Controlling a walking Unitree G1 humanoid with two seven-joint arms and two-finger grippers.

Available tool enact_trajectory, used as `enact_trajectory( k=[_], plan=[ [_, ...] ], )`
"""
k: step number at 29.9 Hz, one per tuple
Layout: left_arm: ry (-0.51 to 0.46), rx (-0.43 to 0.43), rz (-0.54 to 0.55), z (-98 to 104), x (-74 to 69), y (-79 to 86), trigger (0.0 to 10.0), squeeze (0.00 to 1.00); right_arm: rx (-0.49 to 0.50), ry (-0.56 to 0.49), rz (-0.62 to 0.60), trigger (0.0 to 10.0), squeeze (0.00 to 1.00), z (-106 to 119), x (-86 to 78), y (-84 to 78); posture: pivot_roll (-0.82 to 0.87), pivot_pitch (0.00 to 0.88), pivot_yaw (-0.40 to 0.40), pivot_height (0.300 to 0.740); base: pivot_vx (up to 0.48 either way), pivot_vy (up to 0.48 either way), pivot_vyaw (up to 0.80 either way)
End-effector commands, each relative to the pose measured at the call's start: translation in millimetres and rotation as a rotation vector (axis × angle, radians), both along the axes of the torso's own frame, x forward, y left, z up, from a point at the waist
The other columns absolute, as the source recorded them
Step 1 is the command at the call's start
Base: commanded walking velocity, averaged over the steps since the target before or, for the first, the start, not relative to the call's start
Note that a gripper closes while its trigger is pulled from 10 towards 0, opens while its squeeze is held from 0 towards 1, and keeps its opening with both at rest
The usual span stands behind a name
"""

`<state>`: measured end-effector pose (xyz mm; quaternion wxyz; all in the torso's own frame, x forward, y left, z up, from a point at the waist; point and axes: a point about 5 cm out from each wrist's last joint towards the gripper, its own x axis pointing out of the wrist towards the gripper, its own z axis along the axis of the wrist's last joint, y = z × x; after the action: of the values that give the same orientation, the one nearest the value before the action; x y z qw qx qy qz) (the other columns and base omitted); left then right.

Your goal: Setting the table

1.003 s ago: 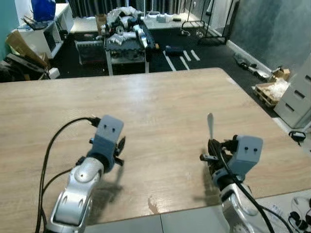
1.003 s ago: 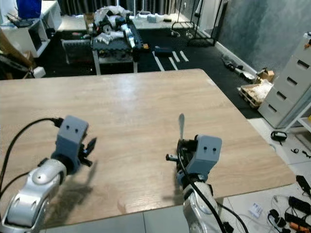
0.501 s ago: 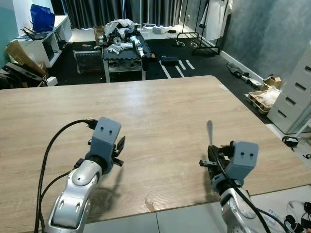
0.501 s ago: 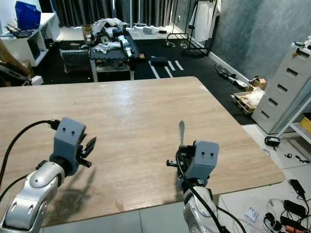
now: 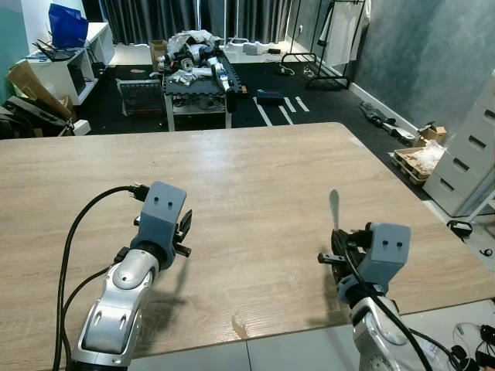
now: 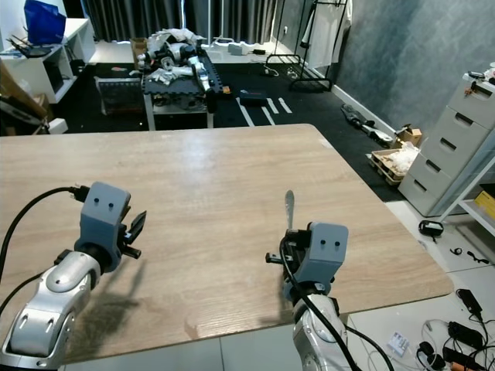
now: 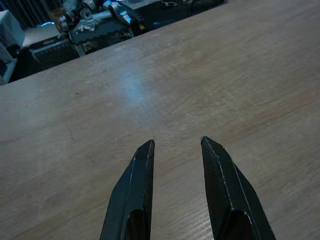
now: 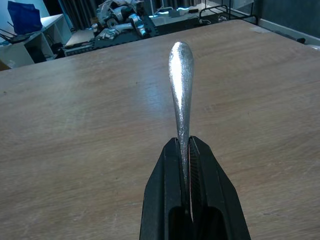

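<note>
My right gripper [image 5: 337, 241] hovers over the near right part of the wooden table [image 5: 255, 166], shut on a piece of silver cutlery [image 5: 334, 209]. Its rounded handle end [image 8: 180, 85] sticks out forward past the fingers, and the other end is hidden inside the gripper. Over the near left part of the table my left gripper [image 5: 185, 229] is open, its two black fingers [image 7: 136, 190] apart above bare wood with nothing between them.
The table's right edge [image 5: 410, 197] and near edge [image 5: 255, 336] lie close to my right arm. Beyond the far edge stand a low rack of clutter [image 5: 197, 66], white shelves [image 5: 62, 62] at the left and grey drawers [image 5: 472, 166] at the right.
The whole picture has shifted, so my head has moved. My left gripper has drifted slightly left. The right gripper still holds the cutlery in the same place.
</note>
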<state>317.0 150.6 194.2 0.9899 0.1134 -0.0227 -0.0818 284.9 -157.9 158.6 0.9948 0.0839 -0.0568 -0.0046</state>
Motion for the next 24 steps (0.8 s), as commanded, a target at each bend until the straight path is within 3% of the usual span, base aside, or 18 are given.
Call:
enact_trajectory(
  k=[1,17,24],
  plan=[
    [0.014,0.003,0.014,-4.6,1.6,3.3,10.0,0.0,-0.005,0.004,-0.02,10.0,0.0,-2.5,-0.4,-2.8,0.0,0.041,0.037,0.74,0.0,0.0,0.0],
    [-0.014,0.009,0.012,-0.3,5.9,-1.3,10.0,0.0,0.004,0.017,-0.031,10.0,0.0,-5.2,-0.1,-5.7,0.0,0.055,0.027,0.74,0.0,0.0,0.0],
    [-0.019,0.008,0.012,-0.5,6.9,-2.1,10.0,0.0,0.011,0.018,-0.031,10.0,0.0,-5.2,0.8,-5.8,0.01,0.058,0.025,0.74,0.0,0.0,-0.63]
  ],
)
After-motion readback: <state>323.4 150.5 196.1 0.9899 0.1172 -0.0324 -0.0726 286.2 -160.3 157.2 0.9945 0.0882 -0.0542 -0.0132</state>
